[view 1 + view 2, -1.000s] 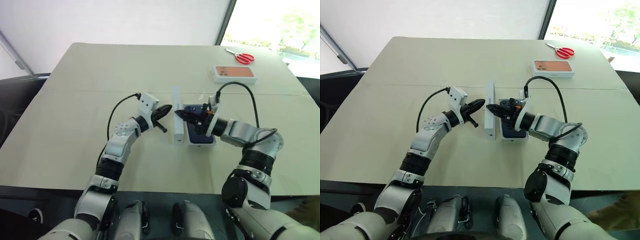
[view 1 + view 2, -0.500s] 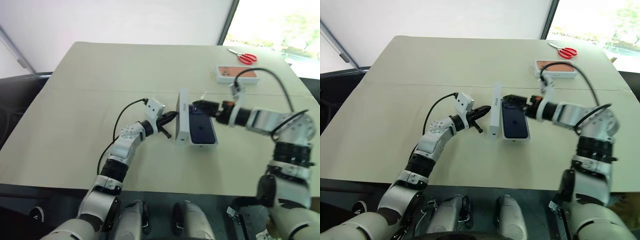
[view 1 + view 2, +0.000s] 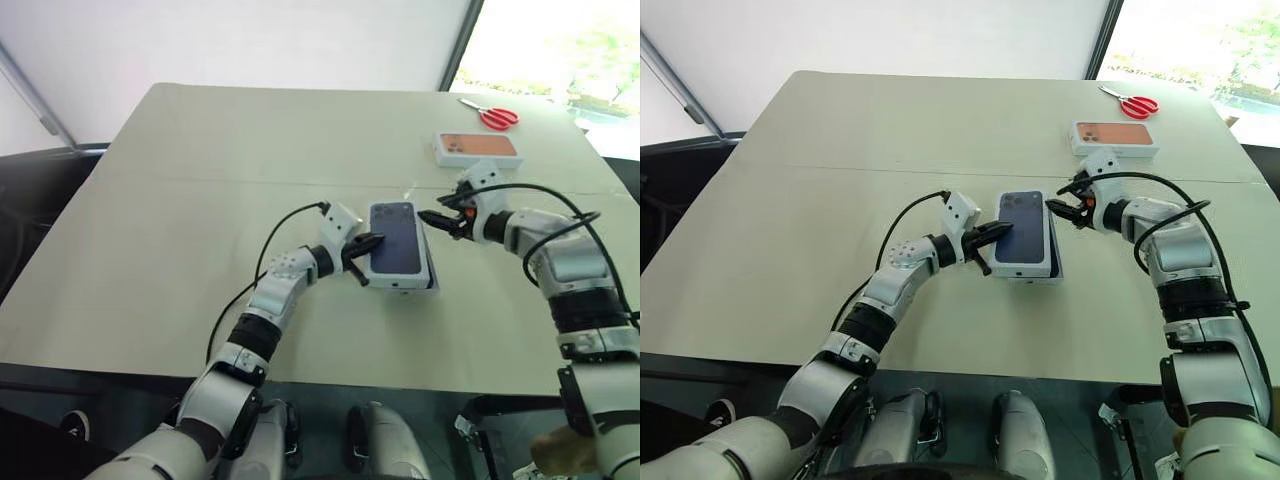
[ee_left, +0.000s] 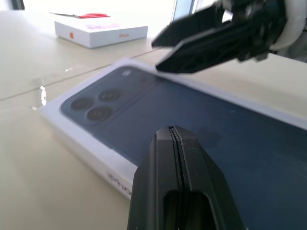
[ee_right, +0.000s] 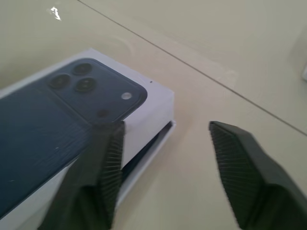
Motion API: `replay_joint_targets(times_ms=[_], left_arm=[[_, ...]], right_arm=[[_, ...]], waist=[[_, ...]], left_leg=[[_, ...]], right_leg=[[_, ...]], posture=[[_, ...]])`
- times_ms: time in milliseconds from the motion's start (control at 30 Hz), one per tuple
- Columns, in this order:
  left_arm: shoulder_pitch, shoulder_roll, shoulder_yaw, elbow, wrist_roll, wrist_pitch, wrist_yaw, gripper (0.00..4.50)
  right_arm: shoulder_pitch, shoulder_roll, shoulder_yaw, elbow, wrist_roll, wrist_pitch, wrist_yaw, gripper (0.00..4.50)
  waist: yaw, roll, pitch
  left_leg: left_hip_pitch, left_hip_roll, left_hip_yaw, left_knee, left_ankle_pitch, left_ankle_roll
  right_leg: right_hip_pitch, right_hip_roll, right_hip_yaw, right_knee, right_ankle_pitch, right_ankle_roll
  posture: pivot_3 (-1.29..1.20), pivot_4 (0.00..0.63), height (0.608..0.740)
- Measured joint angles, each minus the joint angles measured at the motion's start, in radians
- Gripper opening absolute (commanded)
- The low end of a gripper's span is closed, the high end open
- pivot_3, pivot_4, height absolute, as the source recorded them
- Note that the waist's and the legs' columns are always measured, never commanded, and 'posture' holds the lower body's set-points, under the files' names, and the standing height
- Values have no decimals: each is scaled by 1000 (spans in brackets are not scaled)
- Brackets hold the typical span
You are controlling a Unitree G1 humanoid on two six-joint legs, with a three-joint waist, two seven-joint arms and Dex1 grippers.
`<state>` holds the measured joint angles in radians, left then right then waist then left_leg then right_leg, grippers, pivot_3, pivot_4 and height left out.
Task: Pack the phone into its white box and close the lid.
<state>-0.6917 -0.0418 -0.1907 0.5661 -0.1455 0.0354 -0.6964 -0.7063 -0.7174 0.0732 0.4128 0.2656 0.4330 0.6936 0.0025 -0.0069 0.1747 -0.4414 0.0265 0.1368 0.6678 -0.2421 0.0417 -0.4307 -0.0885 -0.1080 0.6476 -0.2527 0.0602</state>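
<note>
The lid [image 3: 396, 243], printed face up with a dark blue phone picture, lies over the white box [image 5: 152, 146] mid-tabletop [image 3: 150, 200], skewed, so one box edge sticks out at a corner. Phone is hidden, presumably inside. Left tool [image 3: 362, 247] pinched shut, holding nothing, tip over lid's printed face, about midway along its left side. Right tool [image 3: 437, 219] parted about halfway, empty, just beside the lid's far right corner. Packing looks mostly done; what's left is squaring the lid and pressing it fully down. Second white box with orange print [image 3: 472, 148] and red scissors [image 3: 490, 116] sit well apart at the far right.
</note>
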Motion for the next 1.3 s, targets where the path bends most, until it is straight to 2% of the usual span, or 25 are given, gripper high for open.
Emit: replay_joint_targets(times_ms=[100, 133, 333, 567, 667, 867, 1133, 1300], left_arm=[[1, 22, 8, -7, -1, 8, -4, 0], [3, 33, 18, -23, -6, 18, -5, 0], [21, 116, 67, -97, -25, 59, -8, 0], [23, 184, 71, -33, 23, 102, 25, 0], [7, 169, 56, 1, 42, 119, 28, 0], [-43, 78, 33, 68, 55, 131, 28, 0], [-51, 51, 18, 76, 68, 131, 26, 0], [-51, 36, 26, 66, 65, 137, 24, 0]], right_arm=[[-3, 0, -3, 39, -54, -69, -3, 66], [-3, 0, -2, 53, -77, -98, -5, 24], [-3, 0, -2, 75, -149, -172, -5, 24], [55, -7, 6, 22, -191, -212, 64, 24], [95, -9, 16, -23, -197, -215, 108, 24], [144, -47, 28, -110, -211, -214, 187, 24], [207, -102, 20, -257, -184, -138, 280, 24], [218, -120, 19, -274, -184, -131, 293, 24]], waist=[[-1, 0, 0], [-2, 0, 0], [-12, 0, 0], [-12, 0, 0], [-8, 0, 0], [6, 0, 0], [10, 0, 0], [9, 0, 0]], left_leg=[[0, 1, 0, 0, 0, -1], [0, 1, 0, 0, 1, -1], [0, 1, 0, 0, 1, -2], [0, 1, 0, 0, 1, -2], [0, 0, 0, 0, 1, -2], [1, 0, 0, 1, 1, -1], [1, 0, -1, 1, 1, -1], [1, 0, -1, 1, 1, -1]], right_leg=[[0, 0, 0, 0, 0, 0], [0, 0, 0, 0, 0, 0], [0, 0, 0, 1, 0, 0], [0, 1, 0, 1, 0, 0], [1, 0, 0, 1, 0, 0], [1, 0, -1, 1, 0, 0], [1, 0, -1, 1, 0, 0], [1, 0, -1, 1, 0, 0]], posture=[[0, 150, 740], [0, 150, 740], [0, 150, 740], [0, 150, 740], [0, 150, 740], [0, 150, 740], [0, 150, 740], [0, 150, 740]])
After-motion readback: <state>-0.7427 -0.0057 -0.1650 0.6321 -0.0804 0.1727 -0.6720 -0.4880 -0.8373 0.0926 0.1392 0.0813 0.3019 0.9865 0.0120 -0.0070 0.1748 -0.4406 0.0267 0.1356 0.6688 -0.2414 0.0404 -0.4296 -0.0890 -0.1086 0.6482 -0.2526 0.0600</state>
